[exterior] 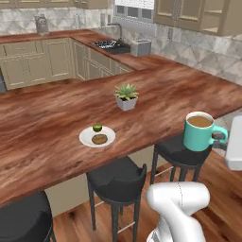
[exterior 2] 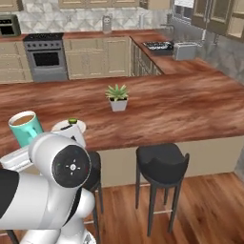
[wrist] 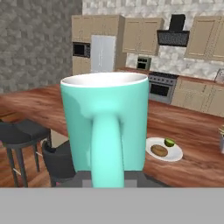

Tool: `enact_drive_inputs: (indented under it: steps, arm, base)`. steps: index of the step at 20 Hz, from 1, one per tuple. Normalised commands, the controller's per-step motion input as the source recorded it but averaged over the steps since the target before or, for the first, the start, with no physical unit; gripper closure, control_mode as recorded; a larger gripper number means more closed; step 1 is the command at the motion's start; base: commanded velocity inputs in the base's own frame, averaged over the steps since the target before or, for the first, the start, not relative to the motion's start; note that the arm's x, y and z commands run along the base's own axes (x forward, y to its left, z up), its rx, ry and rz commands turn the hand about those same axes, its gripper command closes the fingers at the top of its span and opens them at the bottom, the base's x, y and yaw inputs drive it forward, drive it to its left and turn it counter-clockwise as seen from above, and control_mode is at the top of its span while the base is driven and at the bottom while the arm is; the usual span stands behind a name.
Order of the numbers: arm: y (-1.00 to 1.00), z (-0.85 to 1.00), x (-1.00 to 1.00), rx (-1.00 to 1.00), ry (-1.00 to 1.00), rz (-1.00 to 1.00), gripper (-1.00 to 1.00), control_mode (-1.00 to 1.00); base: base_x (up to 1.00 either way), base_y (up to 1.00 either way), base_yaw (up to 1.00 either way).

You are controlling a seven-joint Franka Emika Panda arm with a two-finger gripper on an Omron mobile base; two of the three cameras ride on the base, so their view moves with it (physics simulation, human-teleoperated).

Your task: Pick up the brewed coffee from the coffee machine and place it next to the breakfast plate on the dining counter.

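Clamped shut at the claw (exterior: 220,140) on the side handle of the teal mug (exterior: 199,131), with the handle pointing back toward the wrist and the mug's body out in front. Held upright, brown coffee level at the rim, nothing spilt that can be made out. Carried in the air off the near edge of the dining counter (exterior: 56,108), over one of the black stools (exterior: 182,151) and not yet above the wood.

From the left base view, off to the left of the mug and further in over the counter: the white plate (exterior: 97,136), with its brown pastry (exterior: 99,139) and small green fruit (exterior: 97,127). Well apart from the mug, with bare wood between. In the hand view, seen just past the mug's right side and lower, resting on the counter (wrist: 192,153).

Beyond the plate, nearer the middle of the counter: a spiky plant in a white pot (exterior: 126,97), clear of the likely path.

Judged from this: pick-up done, carry under way. Next called for: a reach forward and across toward the plate's side, then a descent onto bare wood just beside the rim, mug kept vertical, handle left facing the arm for a clean release. Main risk: clipping the counter edge if lowered too soon.
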Motion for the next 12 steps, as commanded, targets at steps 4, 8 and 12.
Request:
enact_drive_inputs:
  steps: [4, 8, 12]
  arm:
    - [0.00, 0.00, 0.00, 0.00, 0.00, 0.00, 1.00, 1.00]
    - [0.00, 0.00, 0.00, 0.00, 0.00, 0.00, 1.00, 1.00]
    - [0.00, 0.00, 0.00, 0.00, 0.00, 0.00, 1.00, 1.00]
  base:
    - [0.20, -0.69, 0.50]
    - [0.32, -0.46, 0.43]
    - [0.18, -0.18, 0.22]
